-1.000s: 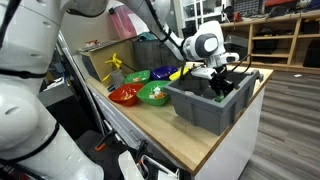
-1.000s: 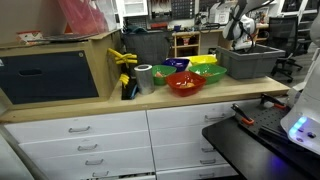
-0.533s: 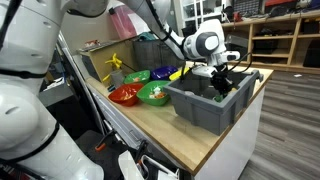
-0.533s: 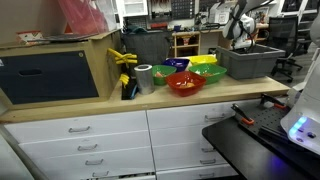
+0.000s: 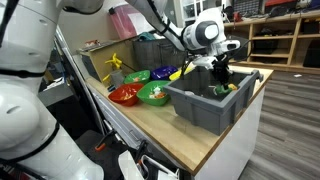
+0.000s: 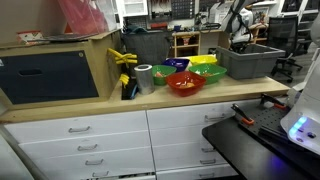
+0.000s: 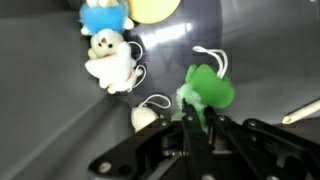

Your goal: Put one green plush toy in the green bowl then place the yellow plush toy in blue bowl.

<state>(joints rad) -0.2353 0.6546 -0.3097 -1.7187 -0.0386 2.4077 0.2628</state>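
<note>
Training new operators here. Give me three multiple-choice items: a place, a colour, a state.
1. The green plush toy is: A on the floor; B inside the grey bin; C on a chair.
2. The plush beside the blue plush is: A white; B black; C red.
3. The gripper is: A wide open; B shut on the green plush toy; C out of view.
B: bin walls surround it. A: the white plush lies beside it. B: its jaws pinch the toy.
</note>
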